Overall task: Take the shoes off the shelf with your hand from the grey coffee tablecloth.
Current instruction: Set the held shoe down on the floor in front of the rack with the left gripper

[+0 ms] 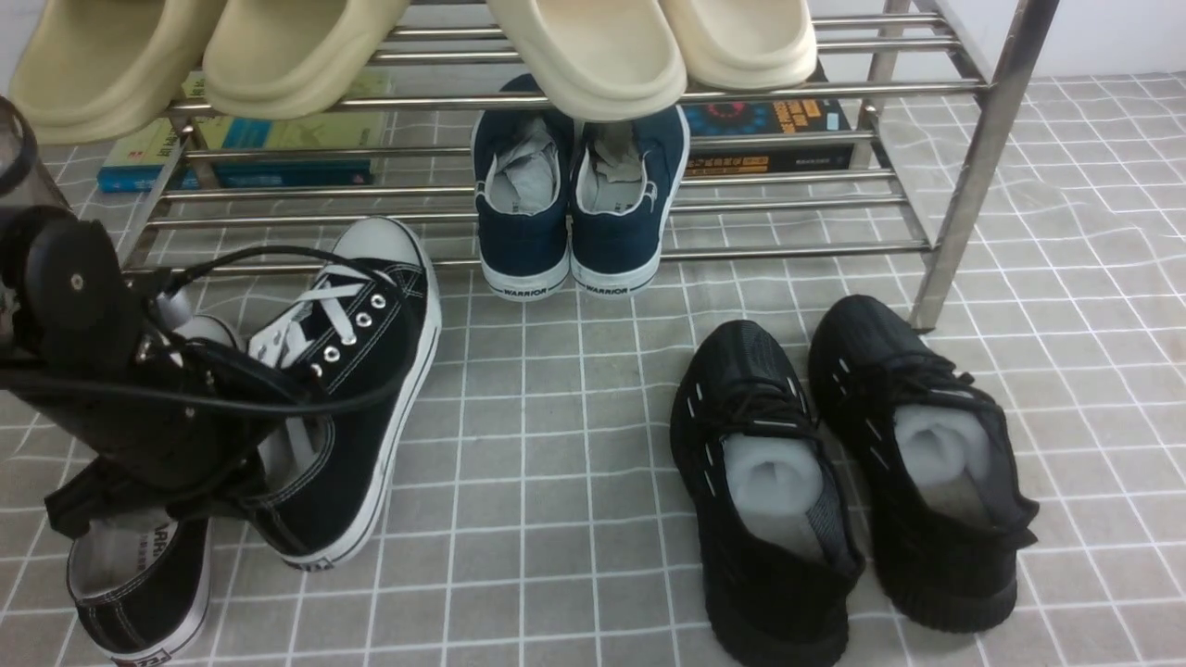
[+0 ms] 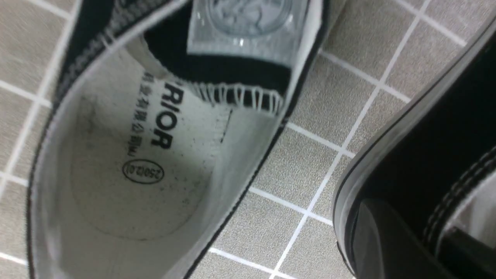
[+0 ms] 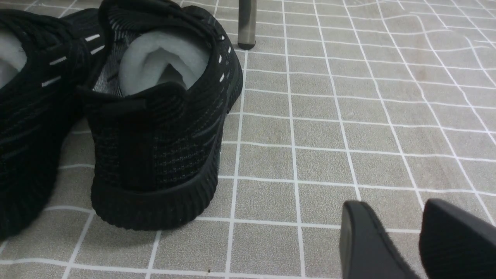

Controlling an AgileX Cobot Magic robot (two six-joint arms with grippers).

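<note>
The shoes (image 1: 361, 398) are lying off the shelf (image 1: 964, 167), down on the grey coffee tablecloth (image 1: 556, 482), at about 8 o'clock from the navy slip-ons (image 1: 574, 213). One is leaning up on the edge of its sole. The other sneaker (image 1: 139, 593) is sitting flat at 7 o'clock from it.

The left claw (image 1: 218, 435) is reaching into the leaning one, and its fingers (image 2: 376, 240) seem to be pinching the canvas side wall near the opening. The right claw (image 3: 395, 221) is hanging spread and empty near the black knit sneakers (image 3: 155, 128).

I am guessing these shoes are light. The canvas is soft and is probably folding under a pinch, while the rubber sole and toe cap are stiff. Taking the heel collar deeply, where the rim is firmer, looks safest to me. The laces are likely slipping through any grip.
</note>
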